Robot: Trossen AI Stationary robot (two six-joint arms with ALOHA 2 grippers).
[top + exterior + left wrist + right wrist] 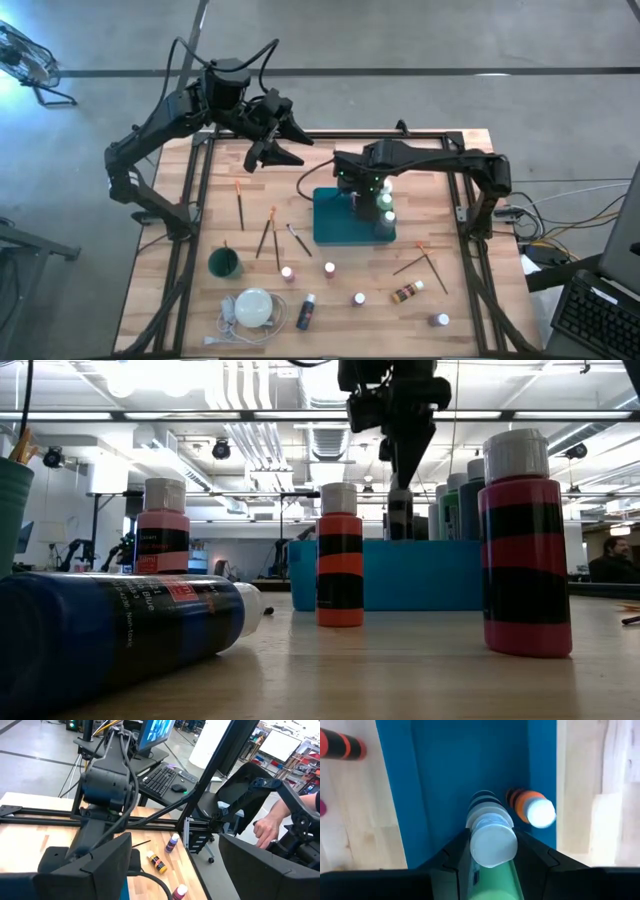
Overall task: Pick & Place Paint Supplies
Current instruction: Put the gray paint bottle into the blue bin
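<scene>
My right gripper (492,847) hangs over the teal tray (330,225), pointing down and shut on a whitish-grey paint bottle (492,875) with a white cap (493,845). In the low view the bottle (400,510) hangs below the gripper (400,455), and the tray's near wall (430,575) hides its lower end. Other white-capped bottles (386,208) stand in the tray's right part; one is orange (532,810). My left gripper (278,145) waits open, raised over the table's far left, with nothing between its fingers (100,865). My right gripper pinches the whitish-grey bottle between its two fingers, close behind the white cap. The fingers (460,847) come from above and point down. The bottle hangs along the fingers over the tray; whether its lower end touches the tray floor is hidden.
Loose bottles stand or lie near the table's front edge (305,312) (408,292) (525,550) (340,555). Brushes (268,235) (425,258) lie on either side of the tray. A green cup (224,263) and a white disc with a cord (252,306) sit front left. A person's hand (267,827) shows beyond the table.
</scene>
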